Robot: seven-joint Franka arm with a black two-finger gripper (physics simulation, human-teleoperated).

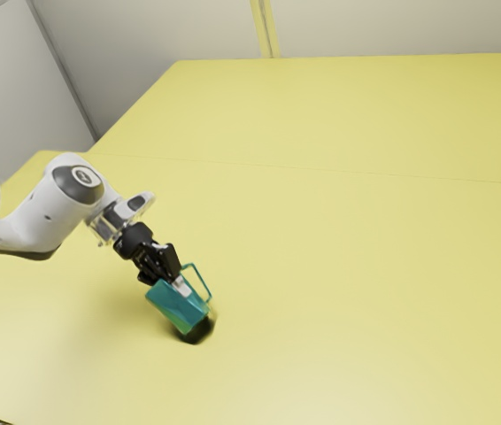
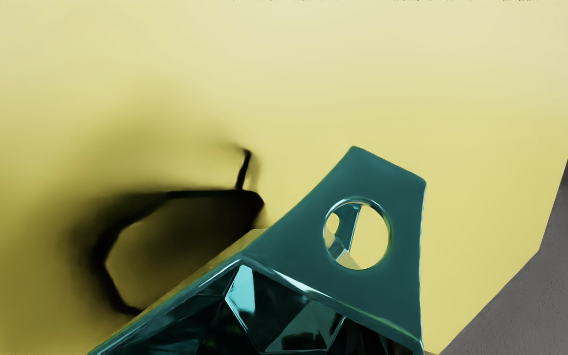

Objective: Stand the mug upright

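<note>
1. Yellow table (image 1: pixel 366 292), spread beneath everything.
2. Franka arm (image 1: pixel 42 208), reaching in from the exterior view's left, angled down toward the table.
3. Black gripper (image 1: pixel 173 279), at the mug's upper end; I cannot tell how far open it is, or whether it grips the mug.
4. Teal mug (image 1: pixel 176 305), tilted below the gripper, its open mouth toward the hand; a dark shadow (image 1: pixel 198 333) lies by its lower end.
5. Mug's handle (image 1: pixel 204 283), on the exterior view's right of the mug.

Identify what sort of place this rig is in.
Probably a simulated robotics test room or lab: a white, jointed robot arm with dark grey caps reaches over a broad, flat yellow table, with plain, pale grey walls beyond.
</note>
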